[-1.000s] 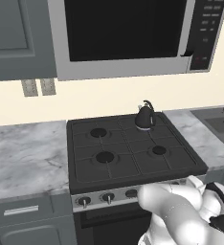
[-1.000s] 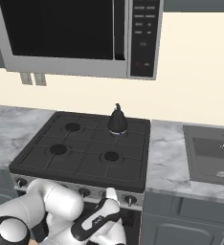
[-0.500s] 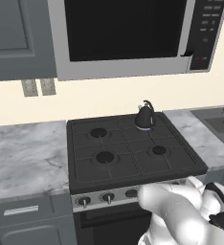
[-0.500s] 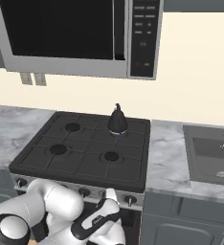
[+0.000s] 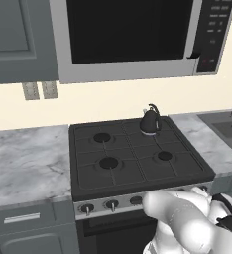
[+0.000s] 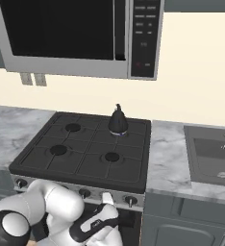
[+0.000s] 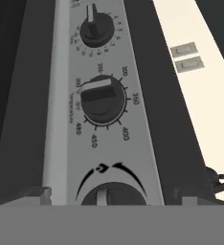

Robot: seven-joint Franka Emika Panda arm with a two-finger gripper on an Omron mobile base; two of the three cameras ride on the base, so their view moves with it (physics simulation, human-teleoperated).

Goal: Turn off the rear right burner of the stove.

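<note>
knobs fill what i see from the hand, rolled so the silver front strip (image 7: 61,95) of the stove (image 6: 85,153) runs up the frame. i have the gripper (image 7: 109,194) spread wide, one finger tip (image 7: 35,194) on each side of the nearest knob (image 7: 102,195), both well apart from it and not touching. straight beyond the fingers sits the oven dial (image 7: 103,99) with its temperature numbers, and farther along the strip the timer knob (image 7: 95,29).

from the right base view the gripper (image 6: 109,204) hangs just in front of the strip, between two of the knobs there, low and close to the oven door. the rear right burner (image 6: 117,132) is up and away from the hand, at the far corner of the cooktop, under the small black kettle (image 6: 117,120); a pale bluish ring shows at the kettle's base, so i judge it lit.

my worry is picking the correct knob. i cannot read from here which one drives the rear right burner, so i would check the marking above the nearest knob first. if it is right, i should ease forward squarely, centre the knob's ridge between the fingers, close firmly, then rotate about the knob's own axis without dragging sideways.
</note>
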